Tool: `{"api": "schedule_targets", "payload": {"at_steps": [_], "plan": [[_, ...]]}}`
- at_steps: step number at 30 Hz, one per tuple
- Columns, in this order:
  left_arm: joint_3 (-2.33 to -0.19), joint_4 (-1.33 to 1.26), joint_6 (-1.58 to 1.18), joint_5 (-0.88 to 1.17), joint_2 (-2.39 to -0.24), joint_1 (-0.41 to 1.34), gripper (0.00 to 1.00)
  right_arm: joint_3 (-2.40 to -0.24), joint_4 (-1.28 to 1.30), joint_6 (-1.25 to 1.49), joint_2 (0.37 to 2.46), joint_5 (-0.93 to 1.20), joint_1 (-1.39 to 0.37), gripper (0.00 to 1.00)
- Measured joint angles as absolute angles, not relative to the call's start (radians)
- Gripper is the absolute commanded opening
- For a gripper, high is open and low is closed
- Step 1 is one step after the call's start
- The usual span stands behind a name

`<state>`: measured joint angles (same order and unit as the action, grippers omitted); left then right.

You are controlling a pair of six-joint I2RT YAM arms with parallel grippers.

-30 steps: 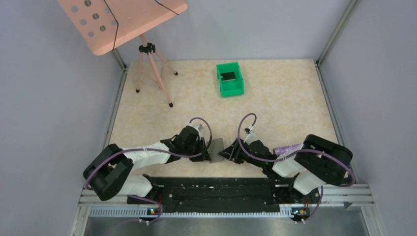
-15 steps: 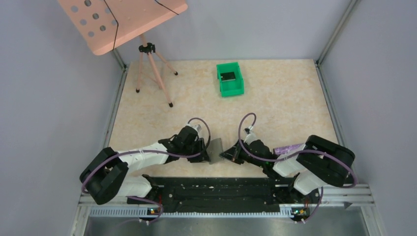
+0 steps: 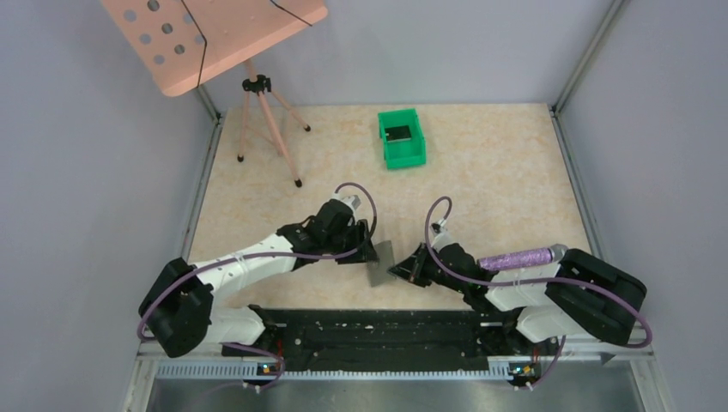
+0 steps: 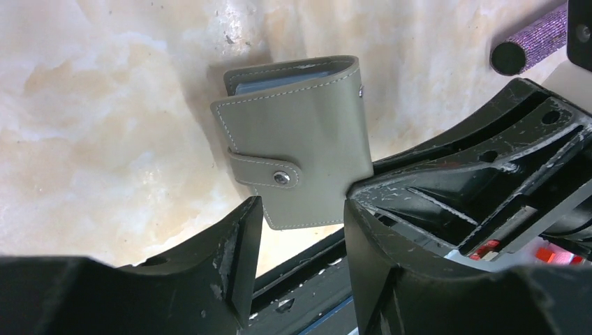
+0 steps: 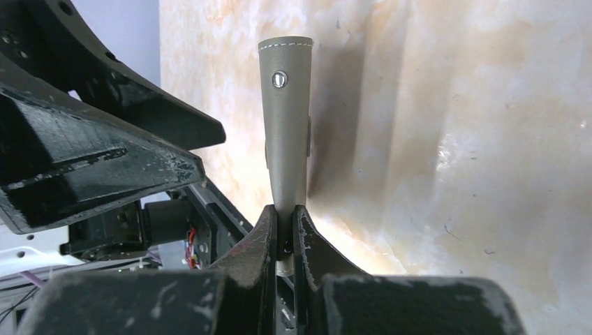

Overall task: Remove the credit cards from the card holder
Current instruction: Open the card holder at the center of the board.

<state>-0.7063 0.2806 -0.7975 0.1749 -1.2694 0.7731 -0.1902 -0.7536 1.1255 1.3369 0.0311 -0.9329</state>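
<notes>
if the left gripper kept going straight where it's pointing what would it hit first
Most likely the card holder. It lies right ahead of the left gripper, with its near edge seemingly between the open fingers, though depth is hard to judge. The right gripper is shut on one end of it.

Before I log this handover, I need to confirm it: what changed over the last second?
The right end effector closed on the card holder. The left end effector opened, let go and backed off. The green bin and the music stand stayed put.
</notes>
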Motion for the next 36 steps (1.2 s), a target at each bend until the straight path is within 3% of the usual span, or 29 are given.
{"api": "schedule_targets", "payload": {"at_steps": [17,36], "plan": [[-0.744,0.255,-0.786,0.191,-1.475,0.793,0.51,-0.190,-0.661,1.092,1.276,-0.011,-0.953,0.00],[-0.778,0.259,-0.802,0.174,-1.451,0.821,0.48,-0.189,-0.664,1.092,1.270,-0.016,-0.956,0.00]]}}
